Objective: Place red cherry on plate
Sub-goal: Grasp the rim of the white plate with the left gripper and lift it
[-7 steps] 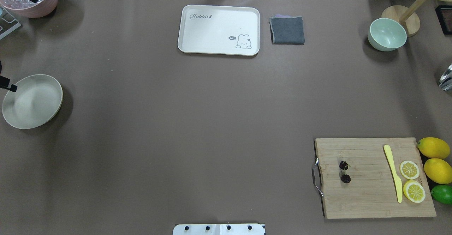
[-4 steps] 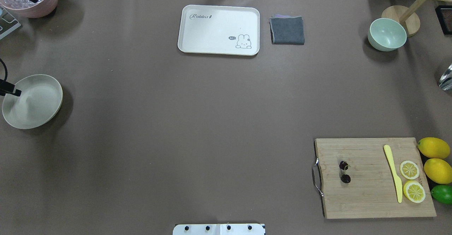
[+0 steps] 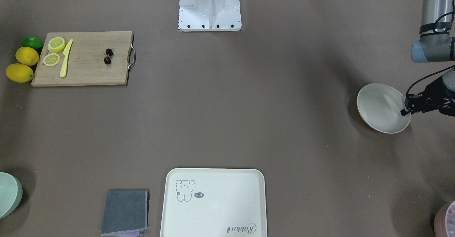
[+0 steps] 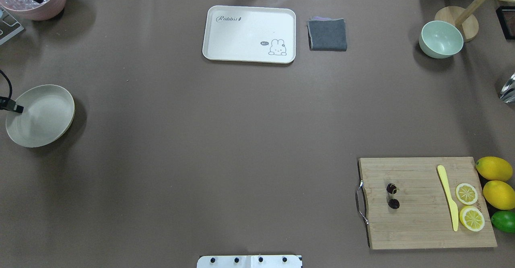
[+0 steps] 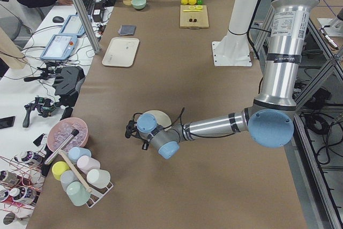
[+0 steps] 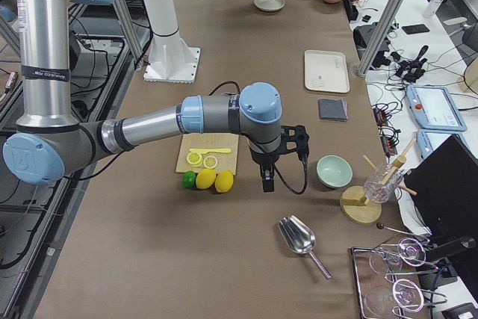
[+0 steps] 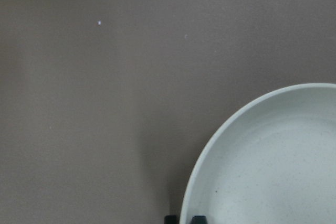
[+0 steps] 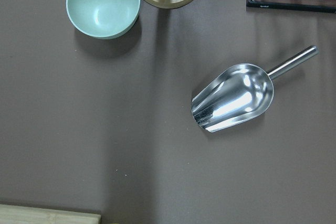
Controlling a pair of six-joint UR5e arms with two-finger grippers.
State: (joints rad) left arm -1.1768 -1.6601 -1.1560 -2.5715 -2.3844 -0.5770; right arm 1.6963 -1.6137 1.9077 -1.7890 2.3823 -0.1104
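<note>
The red cherry (image 4: 392,195), a dark pair on a thin stem, lies on the left part of a wooden cutting board (image 4: 426,227) at the near right; it also shows in the front view (image 3: 108,56). Far off at the table's left edge sits the round cream plate (image 4: 44,119) (image 3: 380,105). My left gripper (image 4: 16,108) (image 3: 405,111) is at its outer rim. In the left wrist view the gripper (image 7: 184,219) has its two tips straddling the plate (image 7: 273,166) rim. My right gripper (image 6: 267,183) hangs over bare table beyond the lemons, far from the cherry; I cannot tell whether it is open or closed.
A rabbit tray (image 4: 249,34) and a grey cloth (image 4: 327,34) lie at the back. A pale green bowl (image 4: 440,38) and wooden stand are at the back right. Lemons (image 4: 494,168), lemon slices and a yellow knife (image 4: 448,197) crowd the board's right end. A metal scoop (image 8: 233,98) lies beneath the right wrist.
My left gripper closed on the plate's rim, and the plate then shifted slightly to the right with it. The cherry has not moved.
</note>
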